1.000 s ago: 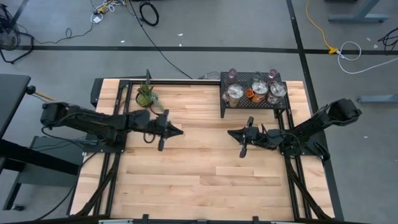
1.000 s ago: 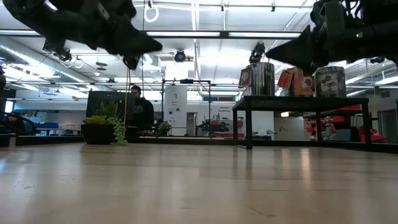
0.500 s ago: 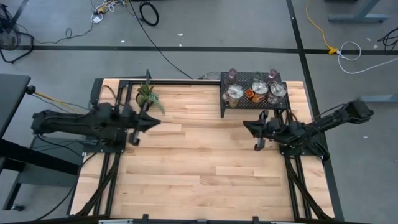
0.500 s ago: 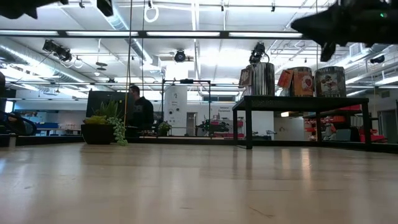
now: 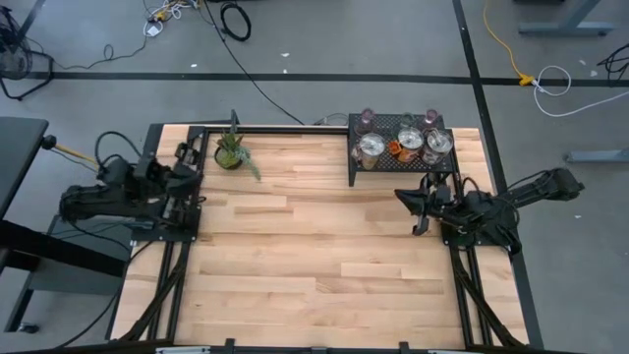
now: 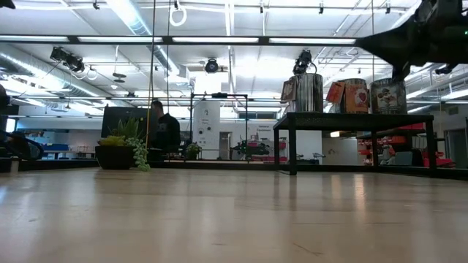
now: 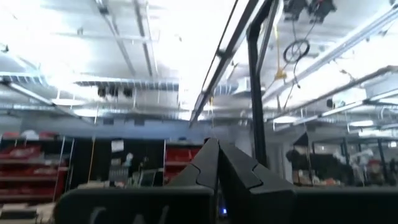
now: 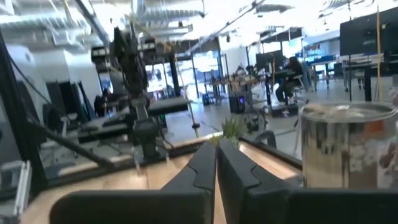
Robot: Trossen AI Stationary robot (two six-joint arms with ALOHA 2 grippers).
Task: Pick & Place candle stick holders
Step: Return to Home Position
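Candle holders [image 5: 371, 147] on the shelf [image 5: 389, 122]; right gripper [image 8: 216, 150] near it, left gripper [image 7: 217, 145] well apart (both pressed together).

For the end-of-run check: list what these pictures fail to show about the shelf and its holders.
High view: the back holders on the shelf are too small to tell apart.
Low view: the front holders hide whatever stands behind them.
Right wrist view: the picture's edge cuts off a silver holder.
Left wrist view: the left gripper faces the ceiling; no shelf shows.
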